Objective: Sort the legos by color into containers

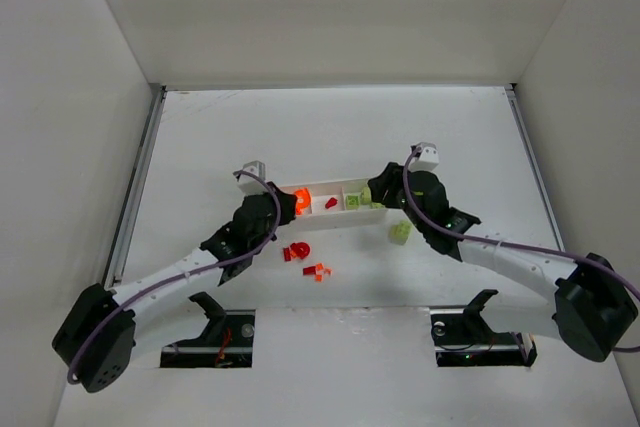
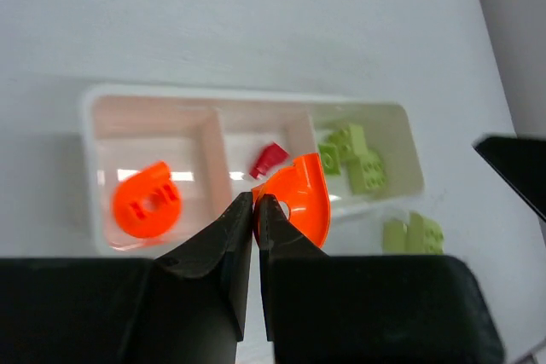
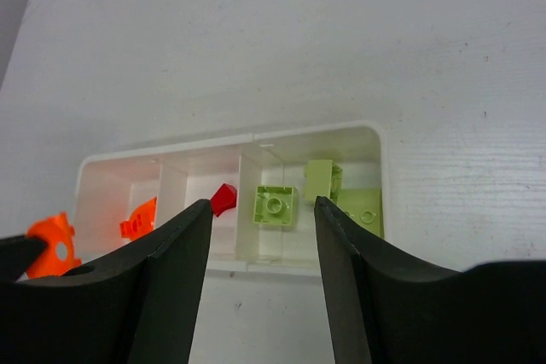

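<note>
Over the near wall of the tray [image 2: 239, 94], my left gripper [image 2: 256, 204] pinched an orange curved lego [image 2: 300, 198]; my right gripper [image 3: 263, 203] hung half open above its green end.

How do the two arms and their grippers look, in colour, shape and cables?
The left arm and right arm have white links between bulky black joints, with a thin purplish cable along each. The left gripper and right gripper have matte black, tapering fingers. No markings show.
</note>
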`<control>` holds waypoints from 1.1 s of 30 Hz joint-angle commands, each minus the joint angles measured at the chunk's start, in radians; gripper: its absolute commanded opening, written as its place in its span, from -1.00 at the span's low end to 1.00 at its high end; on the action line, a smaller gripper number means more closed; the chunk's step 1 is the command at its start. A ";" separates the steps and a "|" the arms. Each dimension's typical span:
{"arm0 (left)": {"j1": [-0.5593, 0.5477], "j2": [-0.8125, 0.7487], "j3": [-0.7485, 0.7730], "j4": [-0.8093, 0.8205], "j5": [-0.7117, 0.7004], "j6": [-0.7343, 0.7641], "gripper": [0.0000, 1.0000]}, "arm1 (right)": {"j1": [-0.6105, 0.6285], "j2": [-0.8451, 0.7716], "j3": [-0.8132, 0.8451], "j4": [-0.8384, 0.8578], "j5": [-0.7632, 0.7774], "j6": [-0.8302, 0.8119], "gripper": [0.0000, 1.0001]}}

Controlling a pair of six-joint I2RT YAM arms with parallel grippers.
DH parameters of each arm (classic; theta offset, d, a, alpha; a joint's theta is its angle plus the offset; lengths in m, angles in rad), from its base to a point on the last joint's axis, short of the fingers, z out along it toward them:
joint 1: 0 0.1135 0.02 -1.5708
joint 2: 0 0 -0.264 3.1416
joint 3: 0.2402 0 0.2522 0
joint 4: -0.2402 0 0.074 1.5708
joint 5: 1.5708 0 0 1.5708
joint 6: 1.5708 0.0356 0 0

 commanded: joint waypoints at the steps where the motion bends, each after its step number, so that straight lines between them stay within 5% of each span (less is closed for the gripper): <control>1: 0.098 -0.009 0.025 -0.028 -0.013 0.008 -0.92 | -0.004 -0.023 -0.016 0.060 0.032 0.012 0.15; 12: 0.184 0.146 0.061 0.011 0.017 0.080 -0.79 | 0.011 -0.173 -0.137 -0.108 0.259 0.105 0.28; 20: 0.164 0.131 0.054 0.047 -0.019 0.114 -0.21 | 0.024 -0.251 -0.180 -0.372 0.290 0.303 0.33; 33: 0.104 0.002 -0.021 0.088 -0.013 0.149 -0.10 | 0.103 -0.064 -0.090 -0.457 0.228 0.308 0.32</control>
